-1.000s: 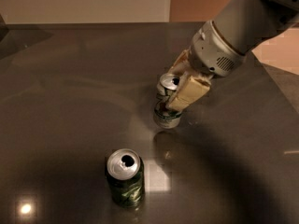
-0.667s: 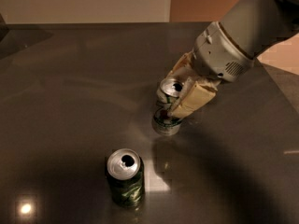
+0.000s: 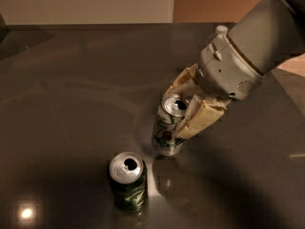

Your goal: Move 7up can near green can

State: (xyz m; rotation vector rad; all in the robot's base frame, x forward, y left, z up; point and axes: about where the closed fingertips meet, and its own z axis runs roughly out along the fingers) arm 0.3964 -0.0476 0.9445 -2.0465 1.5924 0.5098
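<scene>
gripper (image 3: 177, 112) clasping 7up can (image 3: 164, 133), seemingly tilted

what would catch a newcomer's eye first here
The big grey arm reaching in from the upper right, its cream gripper clasping the pale 7up can near the middle of the dark table. Next, the green can, standing alone nearer the camera and to the left, apart from the 7up can.

- A dark, glossy desk (image 3: 71, 104) fills the view.
- Behind it: pale cream wall (image 3: 86, 4) left, tan-brown panel (image 3: 214, 4) right.
- A small glint of light (image 3: 26, 213) lies on the desk's lower left.
- The gripper (image 3: 178, 112), clamped on the 7up can (image 3: 164, 137), hangs over the desk's centre-right.
</scene>
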